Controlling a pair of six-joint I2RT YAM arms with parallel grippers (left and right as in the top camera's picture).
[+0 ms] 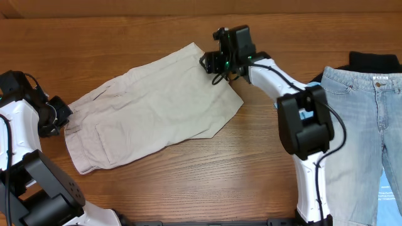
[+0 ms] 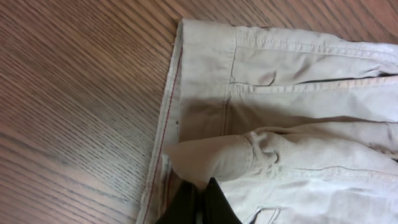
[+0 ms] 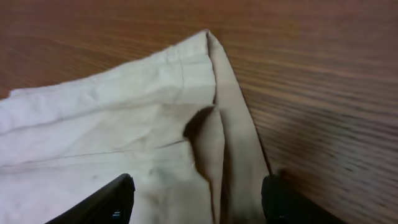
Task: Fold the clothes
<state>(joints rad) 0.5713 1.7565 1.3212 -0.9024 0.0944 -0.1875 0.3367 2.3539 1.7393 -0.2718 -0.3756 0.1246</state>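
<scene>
The clothes, pale beige short trousers, lie flat and slanted across the wooden table, folded lengthwise. My left gripper is at their left end; in the left wrist view it is shut on a bunched fold of the clothes near the hem edge. At the upper right corner of the cloth, my right gripper hovers. In the right wrist view it stands open, its fingers astride a creased corner of the clothes, gripping nothing.
Light blue denim jeans lie spread at the right side, over a black garment. A pale blue item shows at the right edge. Bare wood runs along the front and back of the table.
</scene>
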